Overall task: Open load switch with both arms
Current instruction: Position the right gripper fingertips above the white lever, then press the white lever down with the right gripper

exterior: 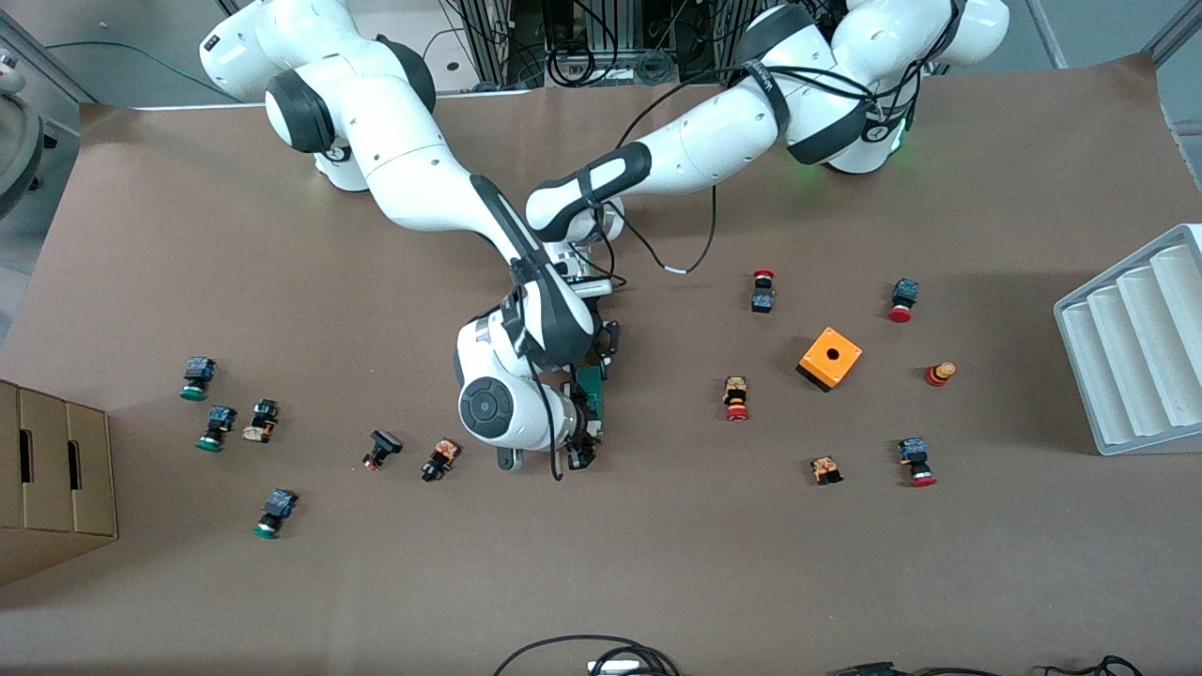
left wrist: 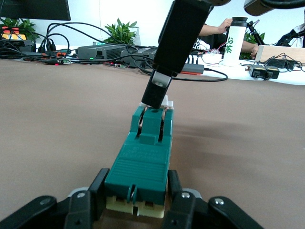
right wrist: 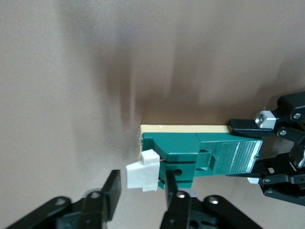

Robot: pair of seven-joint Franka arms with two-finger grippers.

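We see orange box [exterior: 830, 358] among scattered red-capped buttons [exterior: 762, 290]; green-capped buttons [exterior: 196, 377] near cardboard box [exterior: 52, 479]; white ribbed tray [exterior: 1136, 343] at table edge.

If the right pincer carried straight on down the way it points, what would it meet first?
Most likely the small white end piece of the slim dark-green load switch, which sits between the right pincer fingers; depth is uncertain.
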